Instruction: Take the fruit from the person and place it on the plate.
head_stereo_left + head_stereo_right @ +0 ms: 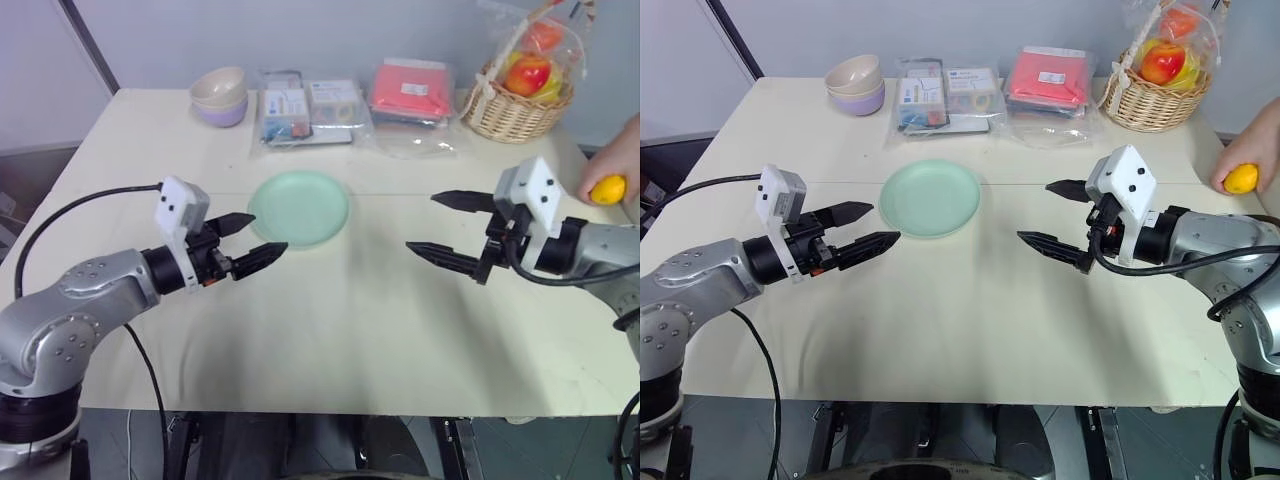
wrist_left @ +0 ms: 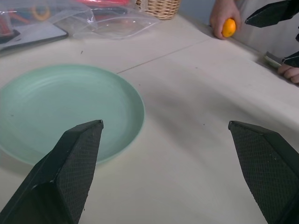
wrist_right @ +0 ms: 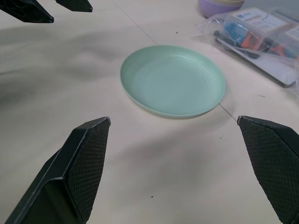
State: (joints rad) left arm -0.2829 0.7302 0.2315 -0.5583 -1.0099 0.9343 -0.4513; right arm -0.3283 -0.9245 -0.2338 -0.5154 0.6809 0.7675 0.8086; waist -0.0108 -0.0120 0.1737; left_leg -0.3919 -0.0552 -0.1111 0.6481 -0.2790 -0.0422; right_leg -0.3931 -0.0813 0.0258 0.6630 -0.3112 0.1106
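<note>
Two head cameras look forward and down from above the worktop (image 1: pixel 330 330), sharing nearly the same wide scene. Each wrist camera sits low and close, looking along its own fingers over the worktop; both take in the plate (image 2: pixel 60 112), and each catches the opposite end effector.

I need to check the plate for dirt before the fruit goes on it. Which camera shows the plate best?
The right wrist view: the plate lies whole and close, rim and inside both visible. The left wrist view cuts off its edge behind a finger; the two head views show it whole but smaller.
</note>
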